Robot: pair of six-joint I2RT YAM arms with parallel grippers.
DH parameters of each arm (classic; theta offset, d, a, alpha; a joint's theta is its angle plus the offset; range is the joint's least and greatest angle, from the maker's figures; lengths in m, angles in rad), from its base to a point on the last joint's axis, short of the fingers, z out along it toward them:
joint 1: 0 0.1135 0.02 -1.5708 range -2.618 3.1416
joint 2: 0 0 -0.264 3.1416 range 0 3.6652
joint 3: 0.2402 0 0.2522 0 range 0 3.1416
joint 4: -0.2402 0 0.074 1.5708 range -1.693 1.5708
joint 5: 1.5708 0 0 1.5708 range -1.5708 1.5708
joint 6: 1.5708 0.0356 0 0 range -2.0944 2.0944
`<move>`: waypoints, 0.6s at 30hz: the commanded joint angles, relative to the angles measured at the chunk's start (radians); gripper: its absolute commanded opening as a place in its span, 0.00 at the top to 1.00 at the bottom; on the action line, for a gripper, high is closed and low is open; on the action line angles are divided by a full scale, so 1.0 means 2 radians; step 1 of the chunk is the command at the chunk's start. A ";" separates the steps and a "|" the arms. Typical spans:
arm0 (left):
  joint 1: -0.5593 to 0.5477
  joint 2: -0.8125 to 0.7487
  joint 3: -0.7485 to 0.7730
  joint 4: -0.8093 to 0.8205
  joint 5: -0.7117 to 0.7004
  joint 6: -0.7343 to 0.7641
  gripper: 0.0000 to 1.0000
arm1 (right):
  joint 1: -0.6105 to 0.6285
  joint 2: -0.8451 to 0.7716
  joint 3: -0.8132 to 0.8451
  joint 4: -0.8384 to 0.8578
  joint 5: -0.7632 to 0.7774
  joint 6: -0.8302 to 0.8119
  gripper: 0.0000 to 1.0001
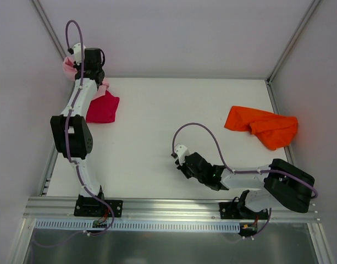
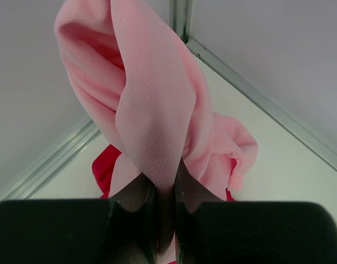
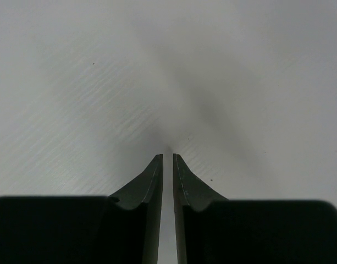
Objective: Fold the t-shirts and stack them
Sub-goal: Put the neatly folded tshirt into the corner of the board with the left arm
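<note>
**Pink shirt pinched in far-left corner: risks from here**

Left gripper: jaws clenched on a bunched fold of the pink shirt, which is lifted in the far-left corner. The cloth hangs as a twisted bundle, and its lower end appears to rest on the red shirt, folded flat on the table just below.

Right gripper: jaws drawn together to a slit, grasping nothing, low over bare table near the front middle.

The orange shirt lies crumpled at the far right, well apart.

Risks, as I judge them:
- The grip is on a bunch, not a hem, so the shirt may come down twisted rather than flat.
- Pink touches red, so a sideways drag could pull the red shirt along.
- The pinch is narrow, so the fold could slip out.
- The left arm is hard by the wall and corner post, with little swing room.

Surface: white matte table, smooth, so cloth should slide easily. Room: pale walls on three sides, with a metal rail at the table edge.
</note>
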 commanded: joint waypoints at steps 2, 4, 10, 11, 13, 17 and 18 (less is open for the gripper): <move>0.003 -0.044 0.033 0.004 -0.040 -0.012 1.00 | 0.006 0.009 0.013 0.024 0.018 -0.002 0.85; 0.003 -0.042 0.054 -0.005 -0.044 -0.009 1.00 | 0.007 0.012 0.014 0.023 0.018 -0.003 0.85; 0.003 -0.050 0.091 -0.002 -0.064 0.034 1.00 | 0.009 0.020 0.015 0.023 0.018 -0.004 0.85; 0.003 -0.052 0.098 -0.006 -0.074 0.038 1.00 | 0.010 0.022 0.015 0.024 0.021 -0.004 0.85; 0.003 -0.061 0.084 0.001 -0.079 0.043 1.00 | 0.010 0.025 0.016 0.026 0.021 -0.006 0.85; 0.003 -0.071 0.037 0.013 -0.083 0.024 1.00 | 0.012 0.021 0.013 0.025 0.024 -0.005 0.86; 0.003 -0.068 0.032 0.007 -0.078 0.012 1.00 | 0.012 0.019 0.010 0.028 0.024 -0.004 0.86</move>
